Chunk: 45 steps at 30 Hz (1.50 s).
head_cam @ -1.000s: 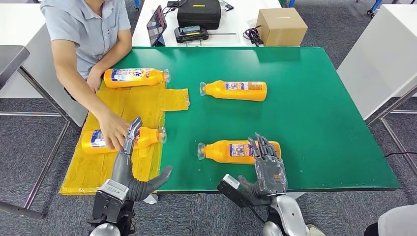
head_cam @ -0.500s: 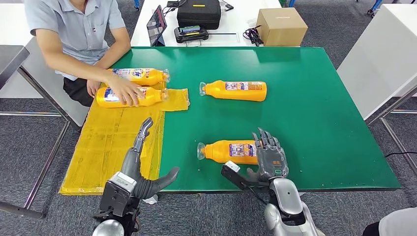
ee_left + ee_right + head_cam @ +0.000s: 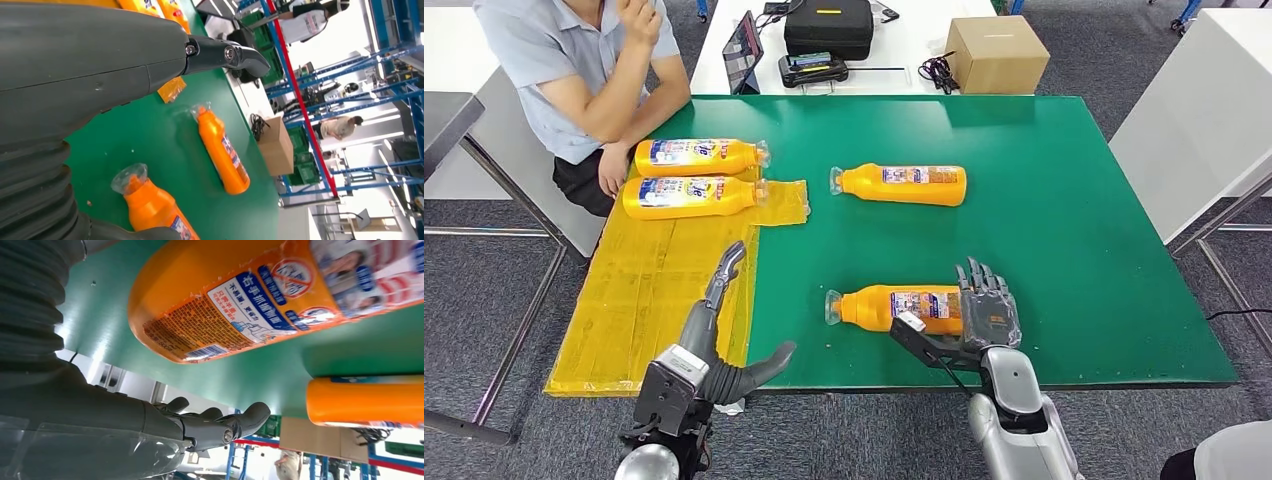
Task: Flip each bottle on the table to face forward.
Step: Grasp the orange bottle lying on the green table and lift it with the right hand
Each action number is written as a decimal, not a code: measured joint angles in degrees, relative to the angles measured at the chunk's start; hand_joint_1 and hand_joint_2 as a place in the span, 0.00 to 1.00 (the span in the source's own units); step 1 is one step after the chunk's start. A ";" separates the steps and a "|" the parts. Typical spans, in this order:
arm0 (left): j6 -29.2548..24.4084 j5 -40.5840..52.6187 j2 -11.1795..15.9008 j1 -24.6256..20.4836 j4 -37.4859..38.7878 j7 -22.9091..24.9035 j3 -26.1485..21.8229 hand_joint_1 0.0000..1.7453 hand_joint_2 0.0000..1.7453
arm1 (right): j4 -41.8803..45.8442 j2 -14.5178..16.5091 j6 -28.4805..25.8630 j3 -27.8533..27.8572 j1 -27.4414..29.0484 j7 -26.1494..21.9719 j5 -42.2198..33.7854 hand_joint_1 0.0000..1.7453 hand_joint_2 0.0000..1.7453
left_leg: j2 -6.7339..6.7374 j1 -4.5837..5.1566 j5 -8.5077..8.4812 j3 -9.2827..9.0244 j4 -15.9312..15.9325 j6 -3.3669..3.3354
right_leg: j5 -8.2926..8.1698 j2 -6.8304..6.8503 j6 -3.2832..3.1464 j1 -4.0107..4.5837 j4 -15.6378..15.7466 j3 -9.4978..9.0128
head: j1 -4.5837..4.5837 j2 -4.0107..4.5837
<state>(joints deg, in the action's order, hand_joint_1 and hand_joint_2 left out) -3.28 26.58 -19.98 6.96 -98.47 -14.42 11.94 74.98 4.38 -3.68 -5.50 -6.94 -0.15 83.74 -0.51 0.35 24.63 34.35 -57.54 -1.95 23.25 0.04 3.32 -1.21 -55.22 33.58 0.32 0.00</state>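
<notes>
Green felt-like covering tops the large rectangular table (image 3: 1064, 230), with a yellow plastic sheet (image 3: 649, 290) laid over its left edge. Four orange plastic bottles lie on their sides, caps pointing right on the sheet and left elsewhere. Two rest together on the sheet (image 3: 689, 196) near a seated person (image 3: 574, 70); a third far bottle (image 3: 904, 184) sits mid-table; the near bottle (image 3: 894, 306) lies just before the table's front edge.

The right hand (image 3: 984, 315) stands at the near bottle's base end, fingers upright and spread, thumb reaching under the side; it is near the base but has not closed round it. The left hand (image 3: 714, 340) hovers released over the sheet's edge, holding nothing.

Risk, as I judge it: the bottle is round and smooth, so a push at the base alone could roll or slide it off the near edge rather than turn it, or leave the label facing the wrong way.

The right wrist view shows the label (image 3: 235, 310) with blue panels, Chinese text, a barcode and a red prohibition circle; no brand name is legible.
</notes>
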 joint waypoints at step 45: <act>2.18 0.37 0.31 -3.41 4.32 -0.20 1.47 0.00 1.00 | -20.87 -2.52 2.10 -5.03 -11.32 -3.51 -3.65 1.00 1.00 | 0.02 0.00 0.01 -0.62 0.00 0.00 | 0.01 -0.01 -0.01 0.00 0.02 -0.56 | -0.01 0.00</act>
<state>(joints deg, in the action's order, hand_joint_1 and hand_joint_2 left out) -1.10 26.95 -19.67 3.55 -94.14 -14.61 13.41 54.11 1.86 -1.58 -10.53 -18.26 -3.66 80.10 -0.49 0.35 24.64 33.73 -57.54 -1.95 23.26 0.03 3.31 -1.21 -55.21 33.02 0.31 0.00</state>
